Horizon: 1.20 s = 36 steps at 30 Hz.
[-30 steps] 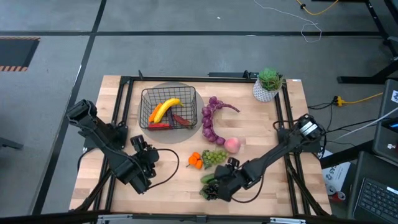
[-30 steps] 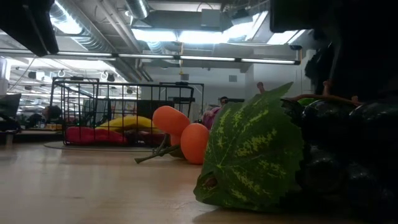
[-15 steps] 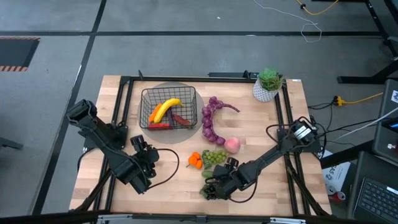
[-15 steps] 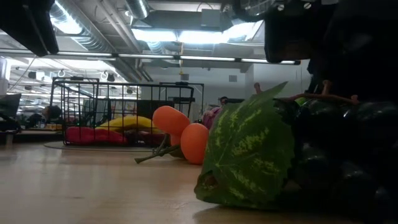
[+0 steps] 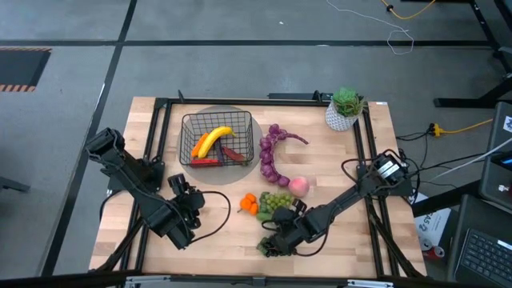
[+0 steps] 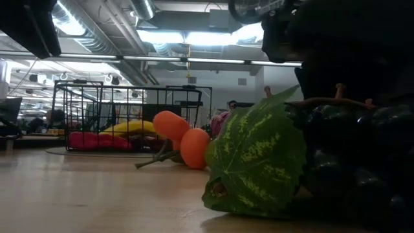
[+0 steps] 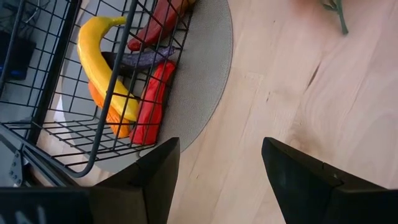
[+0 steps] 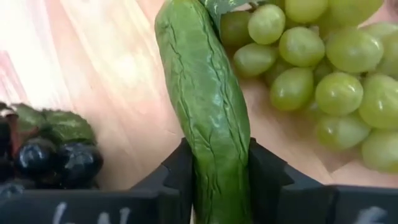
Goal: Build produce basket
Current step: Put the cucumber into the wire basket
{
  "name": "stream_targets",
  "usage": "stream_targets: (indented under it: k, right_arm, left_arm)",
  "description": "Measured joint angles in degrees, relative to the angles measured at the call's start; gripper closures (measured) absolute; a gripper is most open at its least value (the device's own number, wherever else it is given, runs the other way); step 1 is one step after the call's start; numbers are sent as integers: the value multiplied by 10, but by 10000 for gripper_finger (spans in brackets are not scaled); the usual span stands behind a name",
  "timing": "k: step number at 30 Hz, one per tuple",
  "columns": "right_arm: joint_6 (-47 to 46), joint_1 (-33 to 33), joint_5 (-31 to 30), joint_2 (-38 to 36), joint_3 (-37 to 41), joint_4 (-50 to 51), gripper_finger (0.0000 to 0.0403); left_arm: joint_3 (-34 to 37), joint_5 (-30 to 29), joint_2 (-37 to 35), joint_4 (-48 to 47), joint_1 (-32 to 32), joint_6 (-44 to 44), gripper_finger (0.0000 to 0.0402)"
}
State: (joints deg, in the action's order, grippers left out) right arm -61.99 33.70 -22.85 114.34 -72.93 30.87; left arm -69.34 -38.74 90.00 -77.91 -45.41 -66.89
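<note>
Two dark fingers of the right gripper (image 8: 221,180) clamp the cucumber (image 8: 205,118) beside green grapes (image 8: 317,68). Left gripper (image 7: 217,168) hangs open near the basket (image 7: 81,81).

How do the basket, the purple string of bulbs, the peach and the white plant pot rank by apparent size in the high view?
1. basket
2. purple string of bulbs
3. white plant pot
4. peach

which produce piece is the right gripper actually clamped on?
The cucumber: it sits between the right gripper fingers. The green grapes lie beside it and the dark grapes lie apart, both ungripped.
</note>
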Motion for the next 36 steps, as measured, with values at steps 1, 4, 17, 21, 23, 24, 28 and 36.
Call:
stream_targets:
  k: [1,4,17,21,23,24,28,36]
  right_arm:
    - [-11,0,0,0,0,0,308]
    - [-45,0,1,0,-2,2,308]
    - [-9,-23,-132,0,-152,165,305]
    - [33,-36,-220,0,-198,184,304]
    - [63,-44,-253,0,-218,191,303]
    - [77,-48,-265,0,-228,192,303]
    - [118,-70,-293,0,-259,200,302]
    - [216,-125,-282,0,-285,199,301]
  left_arm:
    - [0,0,0,0,0,0,177]
    - [0,0,0,0,0,0,177]
    - [0,0,0,0,0,0,177]
    - [0,0,0,0,0,0,177]
    - [0,0,0,0,0,0,177]
    - [0,0,0,0,0,0,177]
    - [0,0,0,0,0,-1,177]
    - [0,-78,-8,-8,-5,15,177]
